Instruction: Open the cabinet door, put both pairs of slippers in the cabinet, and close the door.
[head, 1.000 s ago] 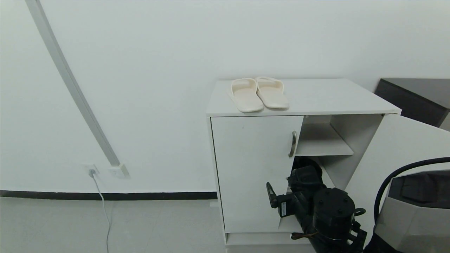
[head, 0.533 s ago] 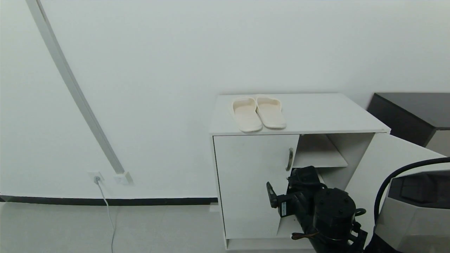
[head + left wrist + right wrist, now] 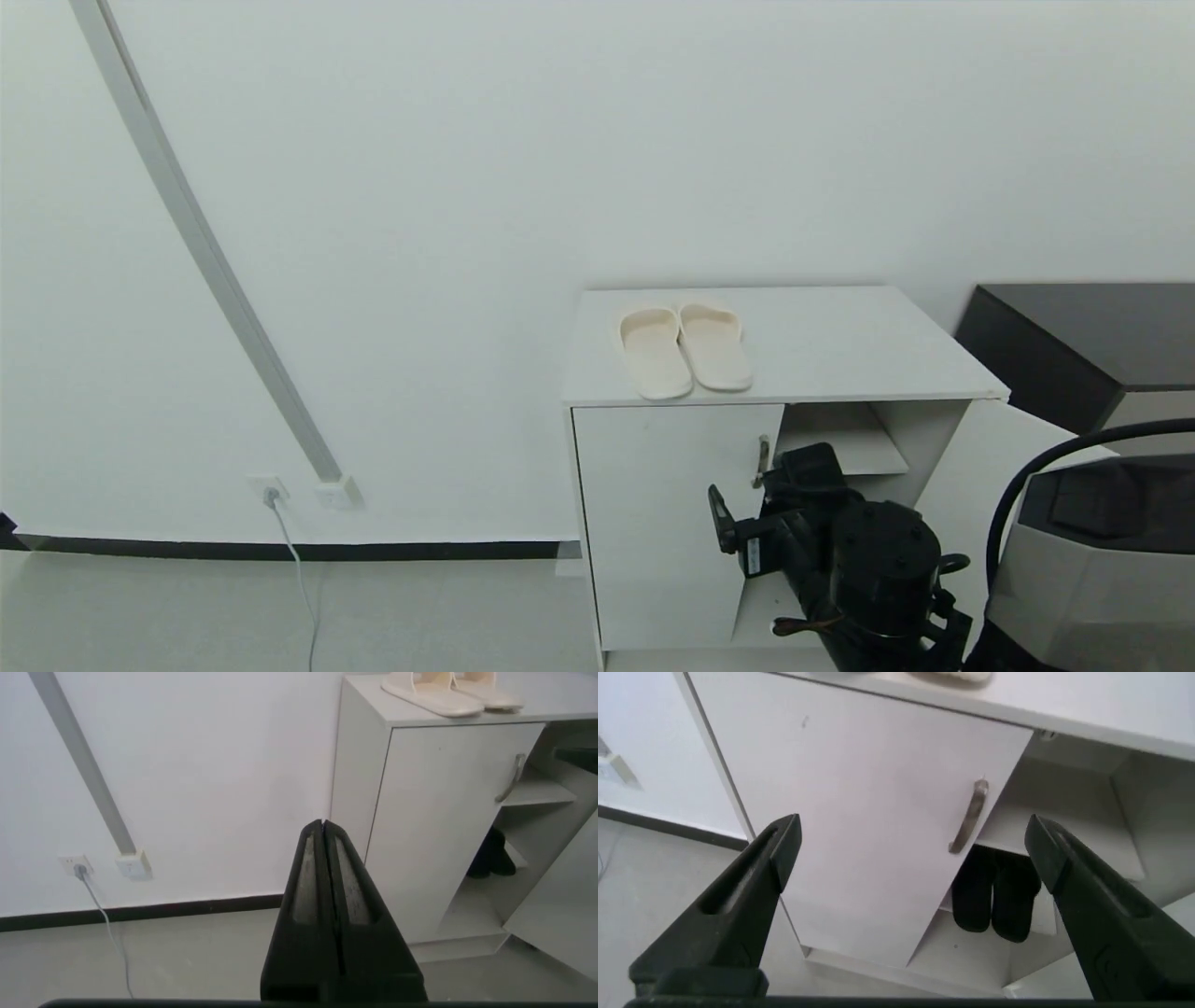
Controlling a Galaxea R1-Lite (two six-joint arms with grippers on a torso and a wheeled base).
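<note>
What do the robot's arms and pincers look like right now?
Both pincers are matte black. The left pincer has two long flat fingers with greyish inset pads. The right pincer has tapered, wedge-shaped fingers. The right arm is black too, with a round capped joint, and a thick black cable arcs beside it.

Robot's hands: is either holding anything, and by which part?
Nothing is held. The left hand is shut on nothing; the right hand is open and empty, facing the cabinet door.
</note>
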